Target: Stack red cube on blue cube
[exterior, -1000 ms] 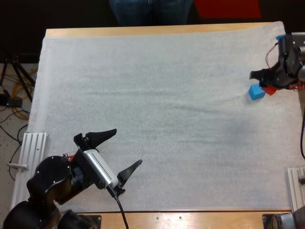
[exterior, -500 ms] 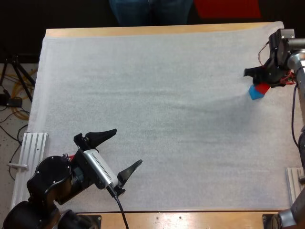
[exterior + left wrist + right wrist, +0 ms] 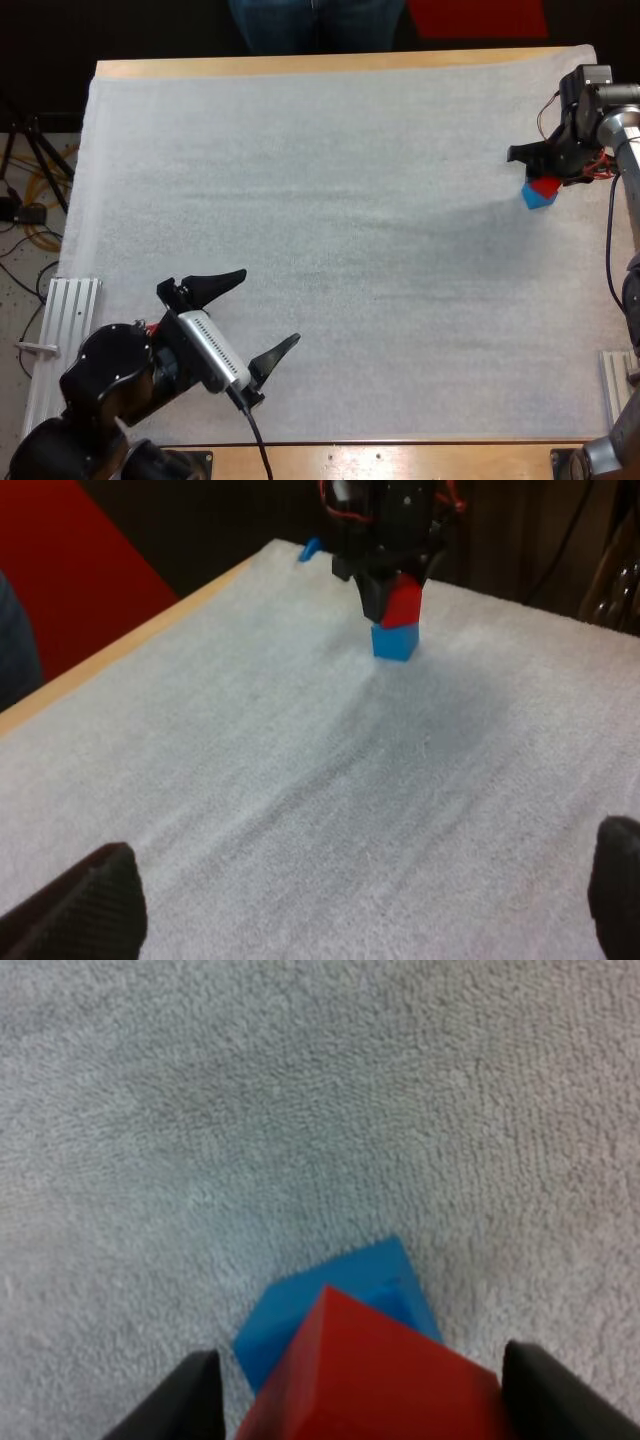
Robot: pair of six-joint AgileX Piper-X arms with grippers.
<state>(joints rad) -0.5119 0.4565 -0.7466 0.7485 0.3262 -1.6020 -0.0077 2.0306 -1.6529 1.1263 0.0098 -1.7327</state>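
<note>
Gripping the red cube (image 3: pixel 547 184) from both sides, the right pincer (image 3: pixel 546 170) stands near the far right edge of the white mat (image 3: pixel 330 250). The right wrist view shows its two black fingers (image 3: pixel 170 1405) on two opposite sides of the cube. The red cube sits on top of the blue cube (image 3: pixel 536 198), and the two are touching, but they are not lined up. The red one is turned a little and tilted against the blue one, so one corner of the blue cube sticks out from under it. In the left wrist view the red cube leans to one side, with the right pincer directly above it. The blue cube lies flat on the mat.

The left pincer (image 3: pixel 267 307) is open, with its fingers wide apart and nothing between them. It is over the near left part of the mat, well apart from both cubes. The mat covers almost the whole wooden counter (image 3: pixel 300 66). Beyond the far side of the counter, a person's legs (image 3: pixel 315 25) are seen.
</note>
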